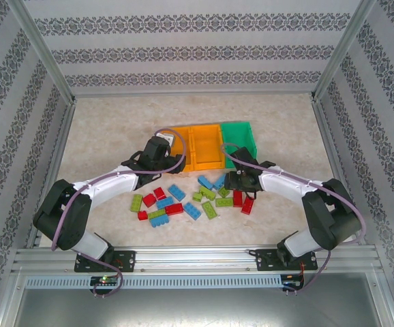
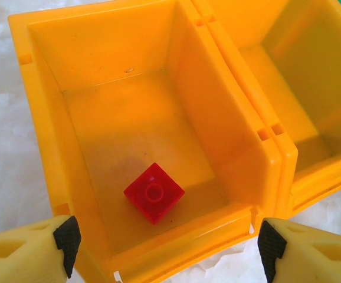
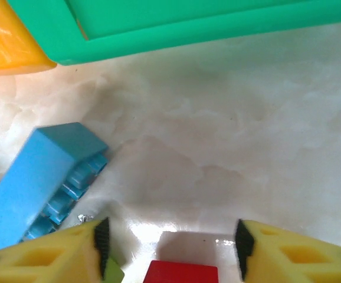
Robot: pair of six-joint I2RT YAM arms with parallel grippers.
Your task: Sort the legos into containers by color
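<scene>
My left gripper (image 2: 167, 244) hangs open over the near rim of the left orange bin (image 2: 229, 127). A single red brick (image 2: 154, 192) lies on that bin's floor, free of the fingers. The middle orange bin (image 2: 312, 76) adjoins it on the right. From above, the left gripper (image 1: 159, 153) covers the left end of the bin row (image 1: 207, 146). My right gripper (image 3: 170, 242) is open low over the table, with a red brick (image 3: 181, 273) between its fingers at the frame's bottom edge. A blue brick (image 3: 38, 183) lies to its left, and the green bin (image 3: 188, 23) is ahead.
Red, blue and light green bricks (image 1: 176, 192) lie scattered on the table in front of the bins, between the two arms. The right gripper (image 1: 240, 182) sits at the right end of this scatter. A light green brick's corner (image 3: 112, 272) shows by the left finger.
</scene>
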